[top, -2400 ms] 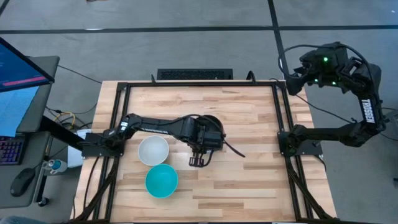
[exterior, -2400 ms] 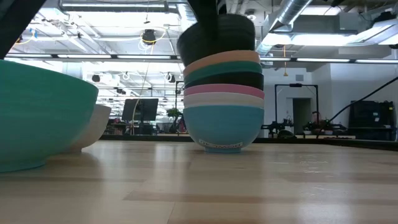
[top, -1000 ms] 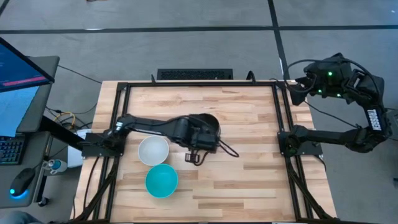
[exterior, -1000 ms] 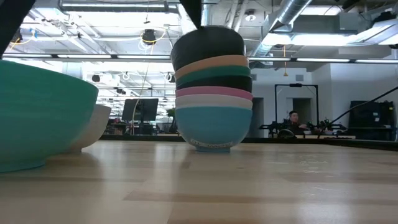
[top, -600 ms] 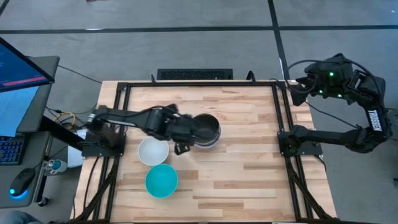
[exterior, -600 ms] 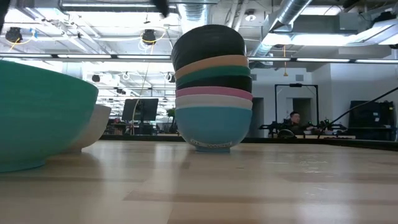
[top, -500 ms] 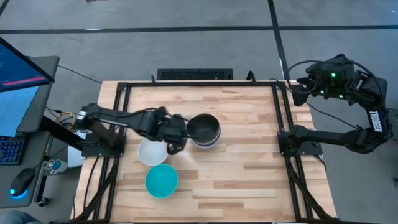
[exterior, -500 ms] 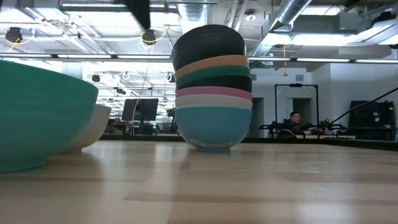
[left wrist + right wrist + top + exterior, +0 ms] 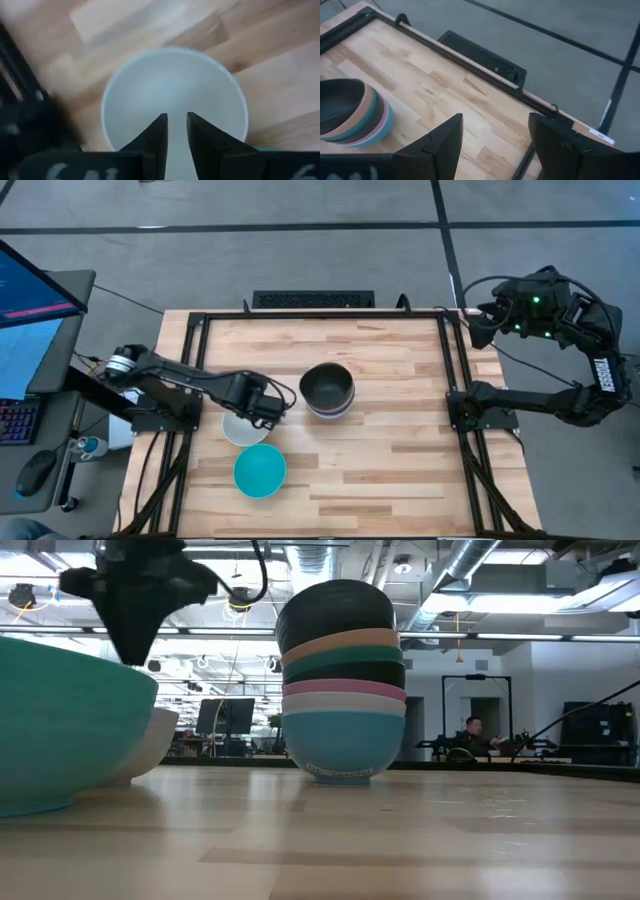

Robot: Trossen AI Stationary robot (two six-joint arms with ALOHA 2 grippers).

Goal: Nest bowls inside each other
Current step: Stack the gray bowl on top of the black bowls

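Note:
A stack of several nested bowls (image 9: 328, 390) (image 9: 345, 680) stands mid-table on its cyan bottom bowl, with a black bowl on top. One white bowl (image 9: 240, 427) (image 9: 175, 90) and one cyan bowl (image 9: 260, 470) (image 9: 60, 730) stand apart, upright on the table nearer the left. My left gripper (image 9: 264, 410) (image 9: 176, 117) (image 9: 135, 610) hovers above the white bowl, its fingers pointing down and a narrow gap apart. My right gripper (image 9: 480, 328) (image 9: 495, 145) waits open above the table's far right corner.
A black frame rail (image 9: 320, 313) runs around the table top. Bare wood lies right of the stack (image 9: 400, 430). A keyboard-like dark slab (image 9: 312, 300) sits beyond the far edge, and a monitor (image 9: 30, 290) stands off the left side. A person (image 9: 470, 730) shows far back in the room.
My left gripper has swung from the near side of the stack toward the table's left and now hangs over the white bowl. The stack has shifted slightly, and the two single bowls have stayed where they were.

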